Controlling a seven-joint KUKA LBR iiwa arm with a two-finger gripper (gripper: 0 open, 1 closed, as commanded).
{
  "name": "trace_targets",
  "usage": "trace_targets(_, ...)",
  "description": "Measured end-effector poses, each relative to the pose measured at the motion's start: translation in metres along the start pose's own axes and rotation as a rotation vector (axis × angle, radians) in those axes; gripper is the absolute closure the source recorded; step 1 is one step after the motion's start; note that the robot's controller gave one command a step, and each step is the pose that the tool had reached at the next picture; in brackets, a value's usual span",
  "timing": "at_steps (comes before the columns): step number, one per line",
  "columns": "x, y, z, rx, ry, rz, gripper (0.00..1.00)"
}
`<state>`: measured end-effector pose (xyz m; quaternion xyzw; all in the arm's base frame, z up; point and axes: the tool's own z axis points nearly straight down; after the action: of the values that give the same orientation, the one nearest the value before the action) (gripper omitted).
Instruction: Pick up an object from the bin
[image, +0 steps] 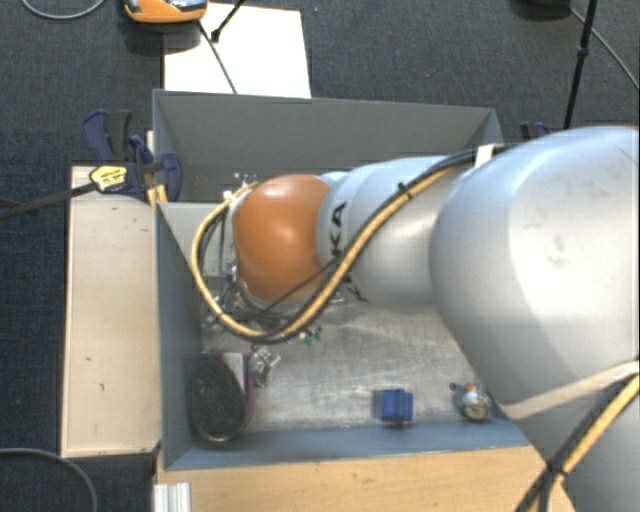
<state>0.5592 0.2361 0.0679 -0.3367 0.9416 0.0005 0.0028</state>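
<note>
Since the orange cover (280, 235) hides my tool (260, 358), I can't tell if it's apart or together. The near-left dark oval disc (214, 398) looks stiff and light; I'd pinch its rim.

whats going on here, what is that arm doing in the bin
A robot arm reaches from the right into a grey metal bin, its orange wrist cover hanging over the bin's left half. The gripper is low in the bin, right beside a black round flat thing in the near left corner. A small blue block and a small shiny round thing lie apart by the near wall. Whether anything is held cannot be told.
</note>
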Motion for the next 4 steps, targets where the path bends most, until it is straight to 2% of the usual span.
trace_targets(1, 0.023, 0.001, -0.003, -0.001, 0.005, -0.047, 0.00)
trace_targets(2, 0.016, 0.018, -0.003, -0.001, 0.001, -0.068, 0.00)
trace_targets(3, 0.012, 0.026, -0.018, 0.003, -0.006, -0.361, 0.00)
trace_targets(4, 0.013, 0.030, -0.004, 0.005, -0.002, -0.752, 0.00)
